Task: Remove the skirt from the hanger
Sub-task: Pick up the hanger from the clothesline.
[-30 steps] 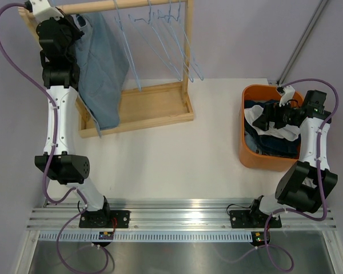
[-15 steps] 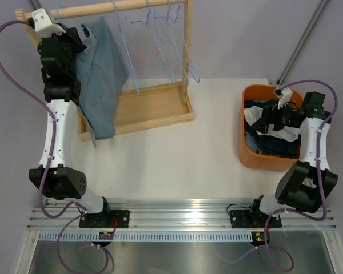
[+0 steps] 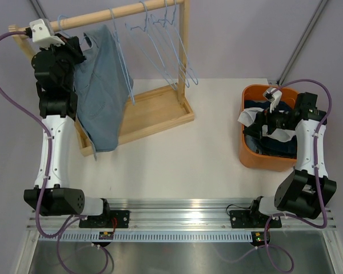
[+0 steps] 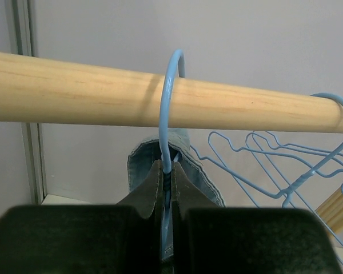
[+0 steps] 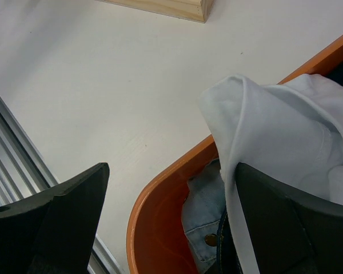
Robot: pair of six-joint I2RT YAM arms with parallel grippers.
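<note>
Left pincer (image 4: 167, 171) is clamped tight on the blue hanger (image 4: 164, 103), right under where its hook loops over the wooden rod (image 4: 74, 88). The denim skirt (image 3: 103, 85) hangs on that hanger, just past and below the fingertips. Right pincer (image 5: 171, 171) is spread wide open, gripping nothing, over the orange bin (image 5: 154, 200) rim, with a white cloth (image 5: 274, 131) against one finger.

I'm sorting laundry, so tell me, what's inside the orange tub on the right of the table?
Inside the orange plastic tub, a white garment lies on top across the middle and over the left rim, with blue denim clothing beneath it, one metal button showing. Anything deeper is covered.
</note>
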